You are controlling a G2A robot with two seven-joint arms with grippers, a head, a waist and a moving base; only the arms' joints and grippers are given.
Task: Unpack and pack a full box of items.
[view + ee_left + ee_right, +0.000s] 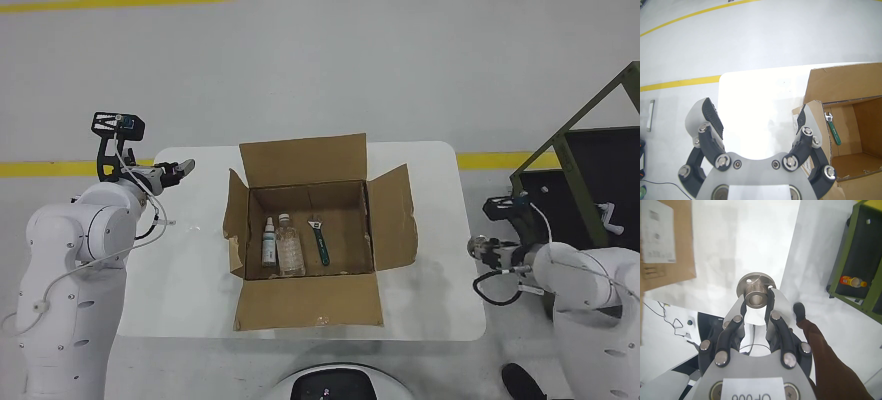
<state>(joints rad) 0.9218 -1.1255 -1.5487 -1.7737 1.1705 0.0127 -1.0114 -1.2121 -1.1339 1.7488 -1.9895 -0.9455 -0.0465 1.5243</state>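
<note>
The right gripper (757, 302) is clamping a steel flanged fitting (755, 289) at the edge of the white table (745, 247), near the cardboard box (684, 247)

1. In the left wrist view the box (844, 83) runs off the edge; its side flap (816, 107) covers the inside up to the green wrench (833, 130).
2. In the right wrist view the box's label (658, 234) is blurred.
3. From the top, the metal flange (755, 291) in the right jaws is too small to make out.
4. The green cart (600, 170) is cut off.
</note>
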